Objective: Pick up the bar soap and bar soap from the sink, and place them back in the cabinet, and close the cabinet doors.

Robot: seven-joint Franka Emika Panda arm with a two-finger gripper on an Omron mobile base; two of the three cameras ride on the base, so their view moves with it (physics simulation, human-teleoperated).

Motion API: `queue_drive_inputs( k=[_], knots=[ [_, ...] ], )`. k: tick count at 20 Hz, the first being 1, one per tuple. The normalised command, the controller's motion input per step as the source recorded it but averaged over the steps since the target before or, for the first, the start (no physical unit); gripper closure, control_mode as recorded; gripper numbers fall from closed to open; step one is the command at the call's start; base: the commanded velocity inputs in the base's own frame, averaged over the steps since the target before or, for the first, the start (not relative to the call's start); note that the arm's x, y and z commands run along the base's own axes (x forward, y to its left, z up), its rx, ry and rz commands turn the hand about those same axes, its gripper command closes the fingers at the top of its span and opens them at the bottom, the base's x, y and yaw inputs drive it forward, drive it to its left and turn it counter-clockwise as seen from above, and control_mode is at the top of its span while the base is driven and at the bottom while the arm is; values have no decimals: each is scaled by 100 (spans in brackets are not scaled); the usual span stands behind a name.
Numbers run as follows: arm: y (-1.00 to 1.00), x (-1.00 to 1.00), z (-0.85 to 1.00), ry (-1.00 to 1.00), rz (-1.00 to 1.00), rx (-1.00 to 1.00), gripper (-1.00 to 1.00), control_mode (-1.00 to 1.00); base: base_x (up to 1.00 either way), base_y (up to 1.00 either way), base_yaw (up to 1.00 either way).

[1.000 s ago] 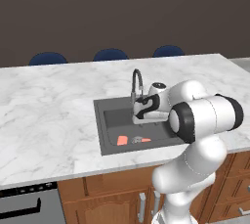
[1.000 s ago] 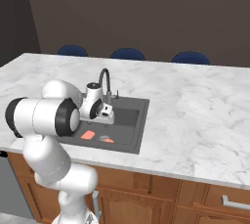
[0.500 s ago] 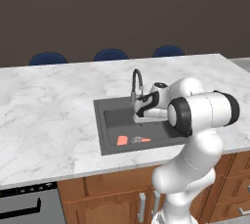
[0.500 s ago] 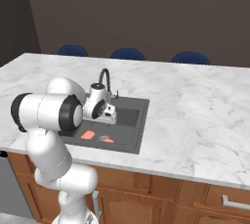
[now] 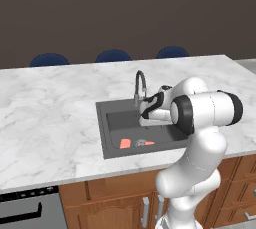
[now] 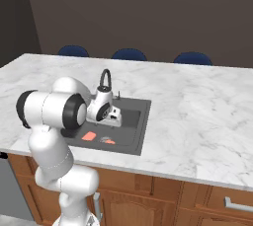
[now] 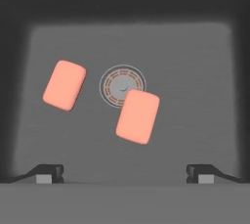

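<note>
Left base view
Sink (image 5: 107,123): one dark basin set in the marble counter (image 5: 50,118), with one dark arched faucet (image 5: 139,85) at its back edge.
Bar soaps: two salmon-pink bars on the basin floor; the left bar soap (image 5: 125,143) shows whole, the right bar soap (image 5: 149,143) is partly hidden behind the sink's front rim.
Drain strainer (image 5: 139,143): one, grey, between the two bars.
Gripper (image 5: 144,121): above the basin, just right of the faucet; its jaws cannot be made out here.
Chairs (image 5: 113,55): three blue backs beyond the counter.

Right base view
Sink (image 6: 141,121): the same basin, with the arm's hand over its left half.
Bar soaps: two; one (image 6: 89,135) lies flat at the left, the other (image 6: 109,142) peeks past the front rim.
Gripper (image 6: 116,121): low over the basin, near the faucet (image 6: 105,77).

Hand view
Bar soaps: two, both tilted, apart from each other; the left bar soap (image 7: 64,84) lies beside the strainer, the right bar soap (image 7: 138,116) overlaps the strainer's lower right edge.
Drain strainer (image 7: 118,84): one, round.
Gripper (image 7: 124,174): fingertips (image 7: 49,171) spread wide apart, holding nothing, well above both bars.
</note>
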Motion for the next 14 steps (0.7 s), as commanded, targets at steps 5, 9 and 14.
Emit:
queue_drive_inputs(
  k=[5, 9, 14],
  knots=[
    [-3, 2, -10, 0, 0, 0, -100, -100, 0, 0, 0],
    [0, 6, -18, 0, 0, 0, -100, -100, 0, 0, 0],
    [0, 11, -17, 0, 0, 0, -100, -100, 0, 0, 0]
  ],
)
